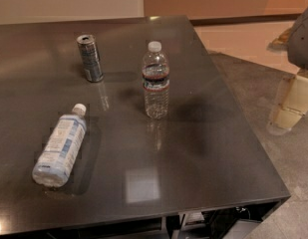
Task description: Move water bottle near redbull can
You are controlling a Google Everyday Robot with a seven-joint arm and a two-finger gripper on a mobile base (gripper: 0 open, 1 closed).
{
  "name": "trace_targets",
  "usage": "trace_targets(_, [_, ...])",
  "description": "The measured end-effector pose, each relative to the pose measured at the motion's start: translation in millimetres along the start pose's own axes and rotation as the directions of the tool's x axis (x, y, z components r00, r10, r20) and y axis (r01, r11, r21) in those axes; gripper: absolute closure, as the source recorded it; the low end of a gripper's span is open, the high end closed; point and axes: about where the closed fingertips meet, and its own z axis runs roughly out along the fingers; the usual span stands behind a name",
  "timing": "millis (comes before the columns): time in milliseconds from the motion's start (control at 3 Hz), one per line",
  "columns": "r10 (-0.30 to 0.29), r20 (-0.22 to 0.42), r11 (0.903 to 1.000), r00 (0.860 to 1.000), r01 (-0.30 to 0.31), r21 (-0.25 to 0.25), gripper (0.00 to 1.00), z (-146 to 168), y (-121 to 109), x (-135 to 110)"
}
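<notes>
The water bottle [156,81], clear and ribbed with a white cap and a dark and red label band, stands upright near the middle of the dark table [208,148]. The redbull can [89,58], slim and silver-blue with a silver top, stands upright to its back left, about a bottle's height away. My gripper [289,106], pale cream under a dark grey arm part, hangs at the right edge of the view. It is off the table, over the floor, well to the right of the bottle, and it holds nothing.
An opaque whitish bottle [61,146] with a pale blue-white label lies on its side at the table's front left. The table's right edge and front edge drop to a grey floor [263,83]. A wall runs behind the table.
</notes>
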Motion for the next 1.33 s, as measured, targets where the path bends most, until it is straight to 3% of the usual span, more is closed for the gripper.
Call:
trace_targets(667, [-0.005, -0.012, 1.0, 1.0, 0.005, -0.007, 0.0, 2, -2, -3])
trace_targets(1333, [-0.036, 0.057, 0.9988, 0.998, 0.038, -0.03, 0.0, 32, -22, -43])
